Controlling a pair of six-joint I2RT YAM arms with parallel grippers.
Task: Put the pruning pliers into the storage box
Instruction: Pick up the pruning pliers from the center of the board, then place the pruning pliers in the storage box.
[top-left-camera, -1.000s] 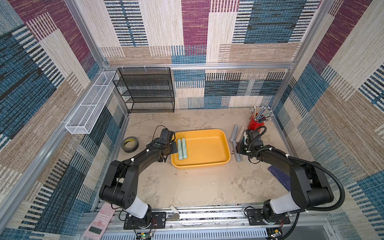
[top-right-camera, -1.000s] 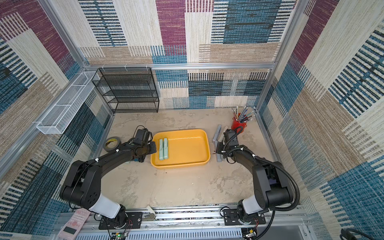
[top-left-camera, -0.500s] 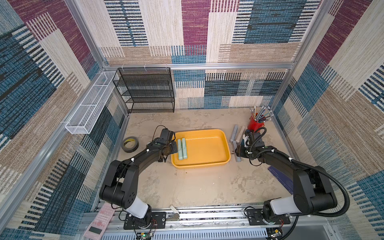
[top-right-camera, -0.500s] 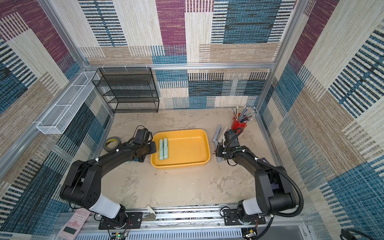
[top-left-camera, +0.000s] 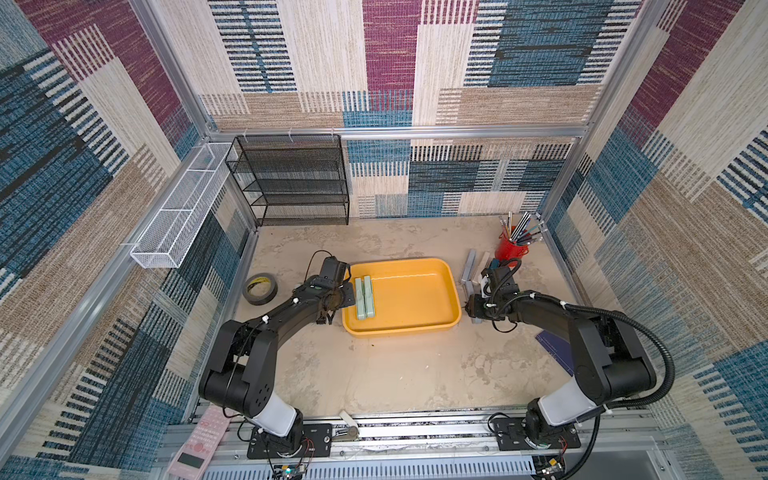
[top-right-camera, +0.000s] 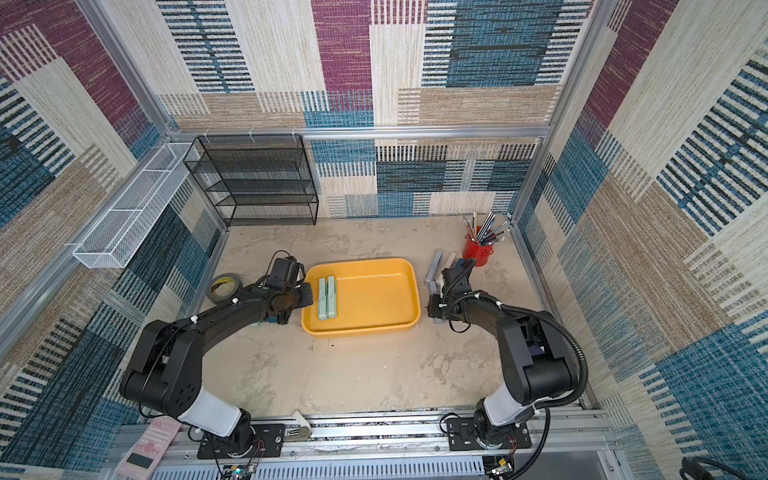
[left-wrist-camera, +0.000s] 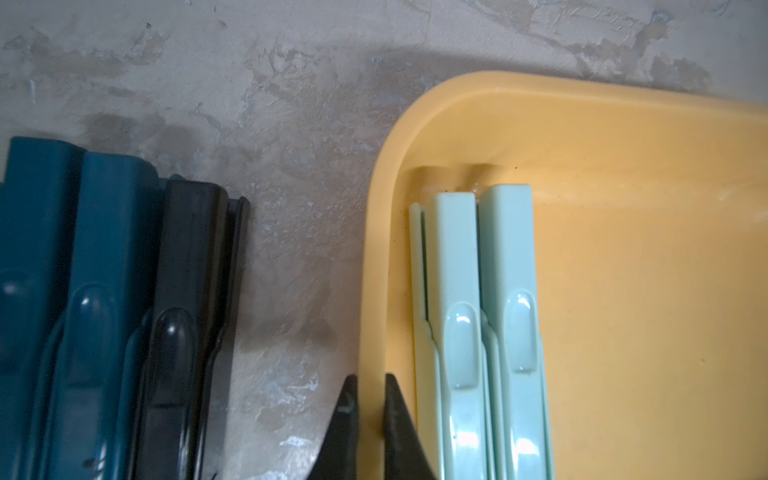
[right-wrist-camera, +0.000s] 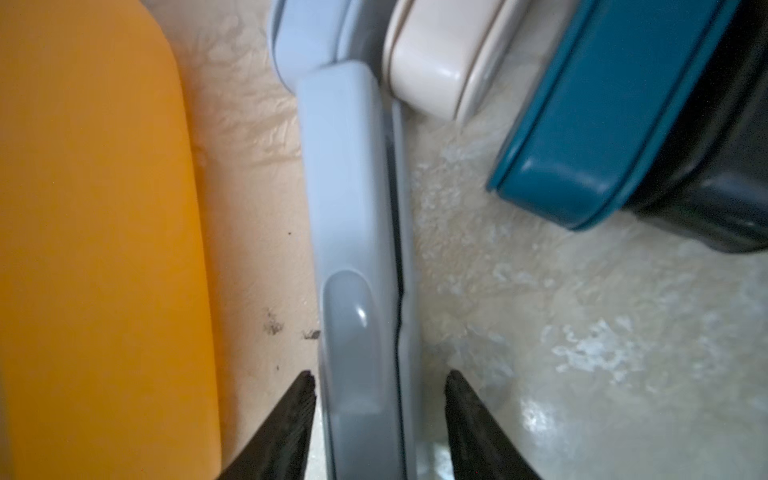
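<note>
Pinching the left rim of the storage box, the left gripper is clamped tight on it, teal pruning pliers and black pruning pliers lying on the table just outside. Opposite, the right gripper stands spread around grey pruning pliers on the table, neither finger touching yet. Two pale green pruning pliers lie side by side inside the box along its left wall; farther back stands a red cup of pens.

- teal and black pruning pliers: cut off by the left wrist view's edges; mostly hidden under the left arm in both top views.
- grey pliers: blurred, near end out of frame.
- storage box: only one corner in frame.
- pens: too small to tell apart.
</note>
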